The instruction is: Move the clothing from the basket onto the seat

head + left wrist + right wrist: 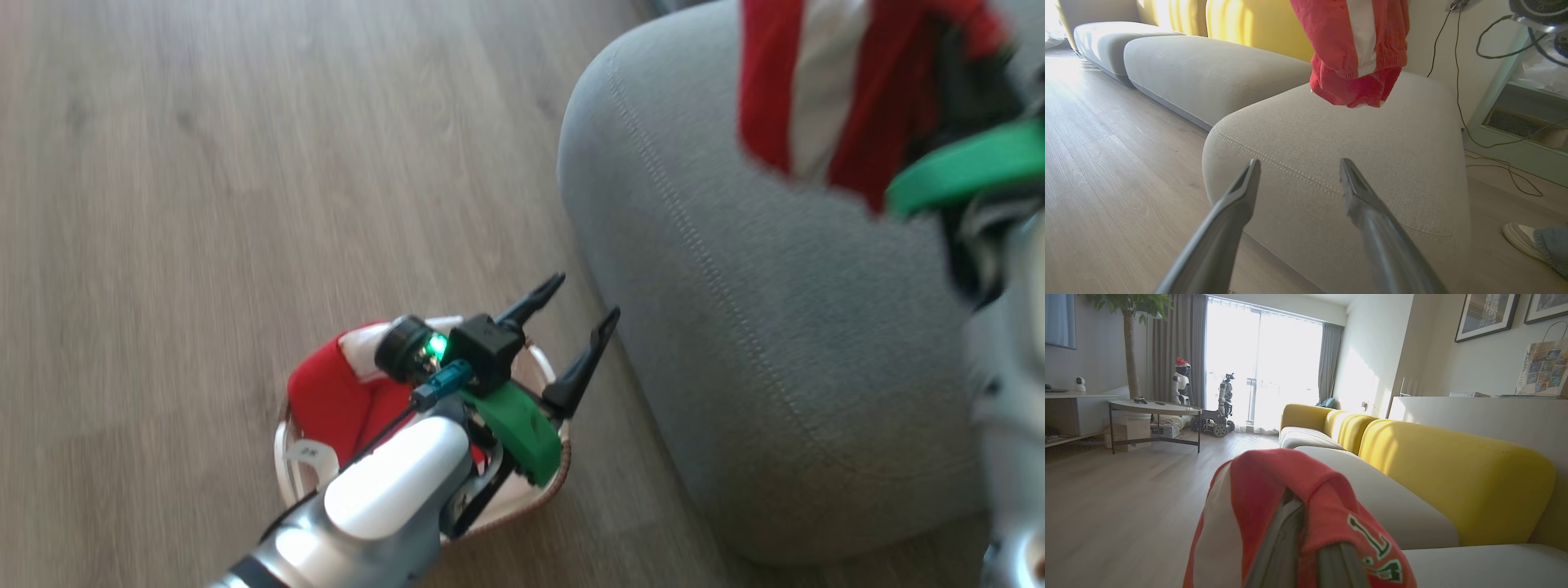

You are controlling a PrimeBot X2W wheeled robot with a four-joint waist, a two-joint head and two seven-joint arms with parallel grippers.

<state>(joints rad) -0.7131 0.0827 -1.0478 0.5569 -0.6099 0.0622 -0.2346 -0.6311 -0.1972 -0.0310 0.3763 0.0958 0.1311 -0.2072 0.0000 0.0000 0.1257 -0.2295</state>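
Home living room: long sofa (1453, 477), curtains (1331, 363) at a big window (1265, 367), coffee table (1155, 407), framed pictures (1486, 314), indoor tree (1131, 343), wood floor (1118, 506).

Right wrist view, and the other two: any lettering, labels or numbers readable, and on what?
Red garment: green-and-white printed emblem, creased and cut off; not readable.
Basket: white tab with dark marks, too blurred.
Paper bag: printed pictures, any text too small.
No text reads clearly enough to quote.

Green-and-white printed characters on the red garment (1274, 486) are cut off and unreadable; a small dark mark on the handle (314, 459) of the basket (282, 474) is blurred.
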